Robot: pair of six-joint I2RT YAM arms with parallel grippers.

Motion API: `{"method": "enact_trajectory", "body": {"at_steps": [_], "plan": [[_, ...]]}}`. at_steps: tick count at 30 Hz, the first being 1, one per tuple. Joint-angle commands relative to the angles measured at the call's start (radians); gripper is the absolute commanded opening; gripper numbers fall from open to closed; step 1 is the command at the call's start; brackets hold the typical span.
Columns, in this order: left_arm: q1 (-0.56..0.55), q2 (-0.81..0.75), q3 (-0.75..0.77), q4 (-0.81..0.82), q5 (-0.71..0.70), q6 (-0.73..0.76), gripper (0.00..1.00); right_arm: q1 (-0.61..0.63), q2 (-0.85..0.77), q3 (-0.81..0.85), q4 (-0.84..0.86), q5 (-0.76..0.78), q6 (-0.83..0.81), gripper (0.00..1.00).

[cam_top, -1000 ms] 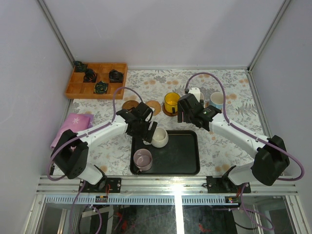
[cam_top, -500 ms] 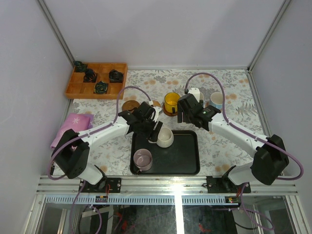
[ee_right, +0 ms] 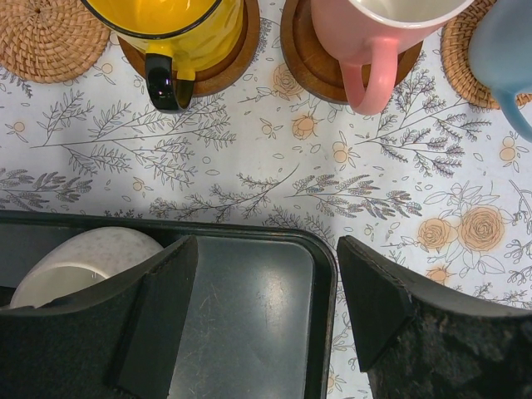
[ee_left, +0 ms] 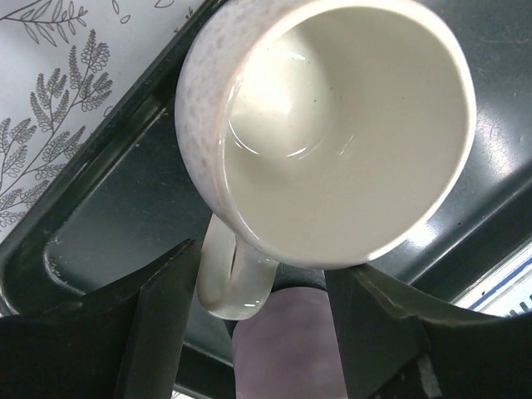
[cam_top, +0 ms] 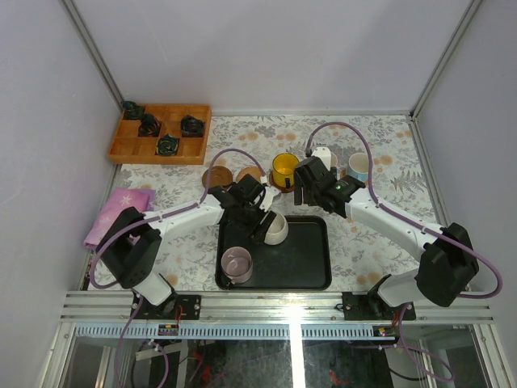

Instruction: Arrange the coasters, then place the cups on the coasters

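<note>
The left gripper point(ee_left: 259, 283) is hanging low over the black tray point(ee_left: 108, 199), its fingers spread on either side of the handle point(ee_left: 218, 283) of the cream mug point(ee_left: 332, 141) and not pinching it. That mug is sitting upright on the tray, near the lilac mug point(cam_top: 237, 263). The right gripper point(ee_right: 264, 249) is hovering with its fingers released and empty above the tray's far edge. Beyond it, the yellow mug point(ee_right: 166, 21), pink mug point(ee_right: 366, 25) and blue mug point(ee_right: 507, 50) are standing on coasters point(ee_right: 233, 71).

tray point(cam_top: 303, 252) — two cups point(cam_top: 275, 229) inside, coasters point(cam_top: 216, 174) behind

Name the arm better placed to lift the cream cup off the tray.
Left: the left gripper straddles the handle of the cream cup; the right gripper hangs open over bare tray beside it.
</note>
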Motion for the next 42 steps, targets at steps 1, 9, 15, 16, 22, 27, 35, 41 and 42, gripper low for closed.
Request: {"method": "enact_trajectory", "body": {"at_steps": [1, 9, 15, 16, 22, 27, 35, 41, 42], "plan": [[-0.009, 0.025, -0.006, 0.062, 0.027, 0.055, 0.58, 0.008, -0.004, 0.003, 0.021, 0.002, 0.006, 0.76], [-0.021, 0.06, -0.031, 0.093, 0.019, 0.087, 0.47, 0.008, 0.01, 0.011, 0.019, -0.001, 0.004, 0.76], [-0.034, 0.061, -0.045, 0.113, -0.019, 0.084, 0.39, 0.008, 0.021, 0.018, 0.018, 0.004, 0.004, 0.76], [-0.038, 0.062, -0.047, 0.119, -0.027, 0.08, 0.33, 0.008, 0.022, 0.019, 0.018, 0.005, 0.002, 0.76], [-0.049, 0.043, -0.062, 0.157, -0.064, 0.068, 0.08, 0.008, 0.031, 0.022, 0.019, 0.011, -0.002, 0.76], [-0.057, 0.014, -0.075, 0.166, -0.104, 0.069, 0.0, 0.008, 0.046, 0.031, 0.024, 0.014, -0.005, 0.76], [-0.069, -0.151, -0.098, 0.205, -0.257, 0.062, 0.0, 0.007, 0.047, 0.038, 0.027, 0.036, -0.002, 0.75], [-0.069, -0.212, -0.056, 0.151, -0.41, 0.011, 0.0, 0.008, -0.001, -0.029, 0.037, 0.03, -0.019, 0.68], [-0.067, -0.208, -0.042, 0.135, -0.448, -0.001, 0.0, 0.008, -0.009, -0.041, 0.038, 0.03, -0.019, 0.66]]}}
